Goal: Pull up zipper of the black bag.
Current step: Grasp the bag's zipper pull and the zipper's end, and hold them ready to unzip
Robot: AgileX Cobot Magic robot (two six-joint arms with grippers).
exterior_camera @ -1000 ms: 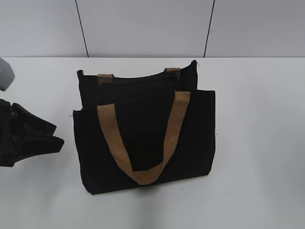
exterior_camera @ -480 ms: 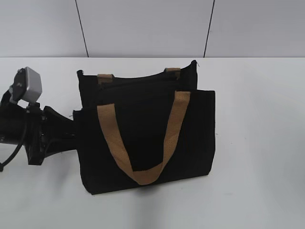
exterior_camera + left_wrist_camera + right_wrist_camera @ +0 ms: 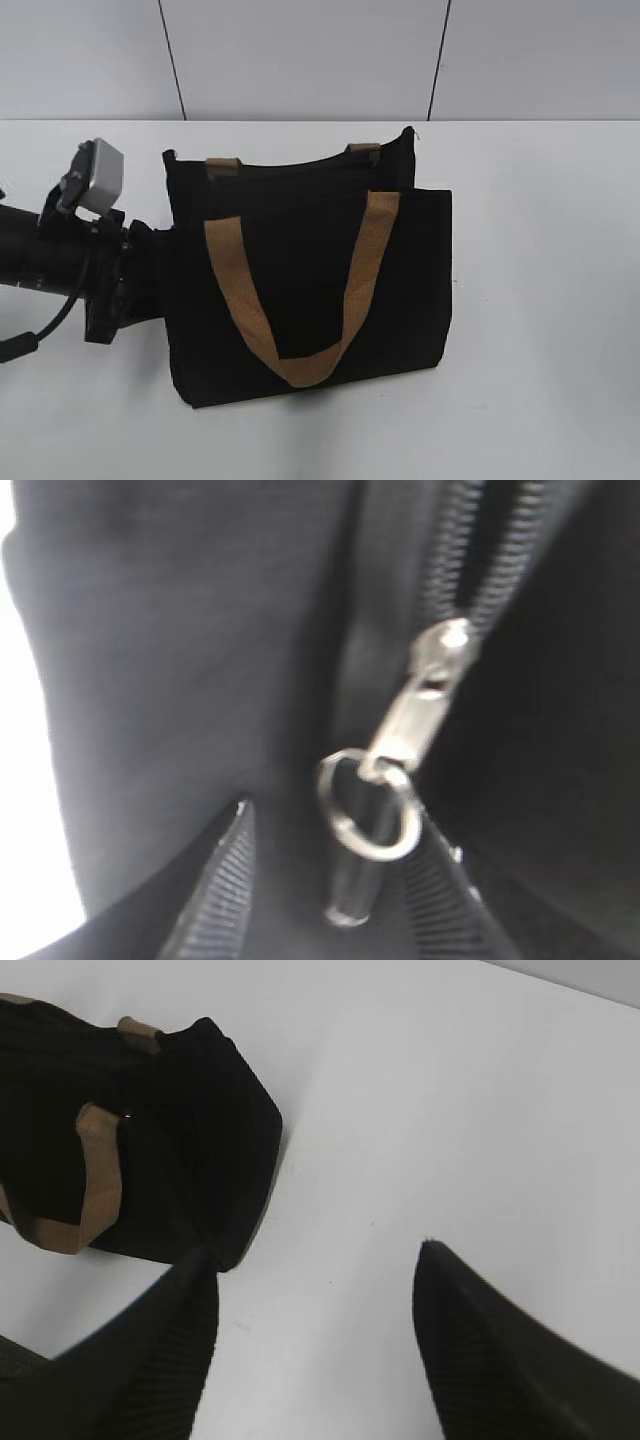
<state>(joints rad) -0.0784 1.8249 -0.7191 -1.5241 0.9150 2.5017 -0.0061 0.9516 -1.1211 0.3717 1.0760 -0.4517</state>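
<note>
While one black robot arm (image 3: pixel 70 265) presses against its left edge, one rectangular black fabric bag (image 3: pixel 310 270) stands on a white table (image 3: pixel 540 300).

The bag shows two tan-brown webbing straps (image 3: pixel 300 300). The left wrist view shows one silver metal zipper pull (image 3: pixel 415 705) with one ring (image 3: pixel 368 805), between two ribbed left fingers (image 3: pixel 225 890) partly closed on the bag. Two ribbed right fingers (image 3: pixel 470 1350) hang apart over bare table, grasping nothing, near the bag's corner.
</note>
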